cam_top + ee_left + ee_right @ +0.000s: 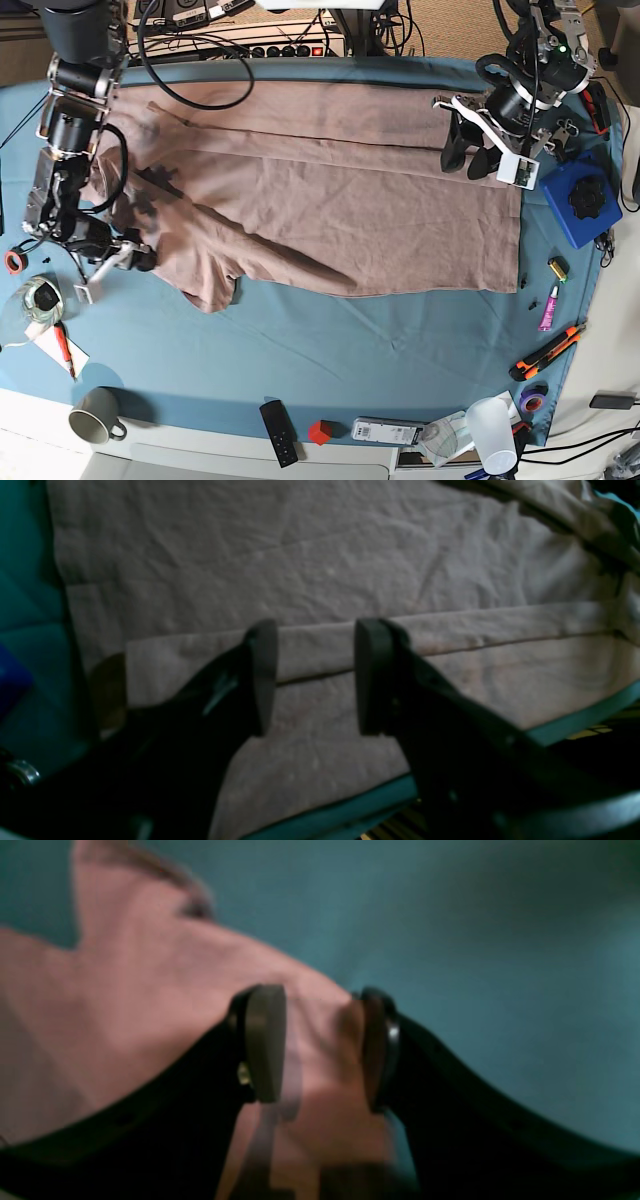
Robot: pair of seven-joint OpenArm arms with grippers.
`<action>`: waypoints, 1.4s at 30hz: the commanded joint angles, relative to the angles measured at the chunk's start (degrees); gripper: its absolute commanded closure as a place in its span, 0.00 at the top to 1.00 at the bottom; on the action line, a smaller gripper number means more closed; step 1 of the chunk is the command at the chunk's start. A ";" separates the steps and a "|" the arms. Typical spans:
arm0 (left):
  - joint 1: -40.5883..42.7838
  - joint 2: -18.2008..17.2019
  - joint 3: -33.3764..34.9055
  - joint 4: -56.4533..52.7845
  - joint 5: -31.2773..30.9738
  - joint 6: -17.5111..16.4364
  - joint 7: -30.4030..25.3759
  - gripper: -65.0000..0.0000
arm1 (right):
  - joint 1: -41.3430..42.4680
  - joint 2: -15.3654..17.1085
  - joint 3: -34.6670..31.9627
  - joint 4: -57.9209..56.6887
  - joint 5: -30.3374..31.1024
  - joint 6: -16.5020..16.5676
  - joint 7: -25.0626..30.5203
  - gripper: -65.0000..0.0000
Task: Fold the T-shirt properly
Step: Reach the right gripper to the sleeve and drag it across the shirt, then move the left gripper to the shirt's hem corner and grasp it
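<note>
T-shirt [330,210] spread on blue cloth [350,350], left pincer [315,677] gaping, empty above hem, right pincer [317,1047] parted astride sleeve fabric

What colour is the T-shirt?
Plain dusty pink-beige, no print; the T-shirt shows best in the base view.

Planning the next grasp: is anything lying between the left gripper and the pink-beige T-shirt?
Nothing visible. The open left gripper hangs directly over the dusty pink-beige cotton T-shirt, only bare fabric beneath it.
</note>
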 commanded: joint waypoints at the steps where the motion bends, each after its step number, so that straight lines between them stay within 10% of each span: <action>1: 0.00 -0.17 -0.11 0.94 -0.85 -0.24 -1.27 0.39 | 0.74 -0.02 -0.11 0.26 -0.70 -0.09 -3.50 0.38; 8: -0.02 -0.17 -0.11 0.94 -0.83 -0.24 -1.27 0.39 | 0.85 -1.36 -0.11 0.39 5.70 -0.04 -8.31 0.37; 14: -0.02 -0.17 -0.11 0.94 -0.85 -0.24 -1.27 0.39 | 1.40 -1.38 -0.11 0.37 5.11 -0.02 -8.17 0.00; 17: -0.02 -0.15 -0.11 0.94 -0.83 -0.22 -1.60 0.39 | 1.57 -1.33 -0.11 0.39 2.91 -0.04 -8.15 0.00; 26: -3.28 -0.17 -0.11 0.94 -0.81 -0.22 -2.97 0.00 | 2.08 -0.92 1.84 7.67 2.80 0.26 -2.93 0.00; 38: -10.95 -0.20 -0.07 -1.22 6.16 -0.20 -5.97 0.00 | 5.97 -0.92 2.49 9.11 -0.07 0.37 -2.19 0.00; 42: -14.45 -0.20 -0.07 -6.19 7.08 -0.22 -6.01 0.18 | 5.97 -0.92 2.49 9.11 -0.07 0.37 -3.87 0.00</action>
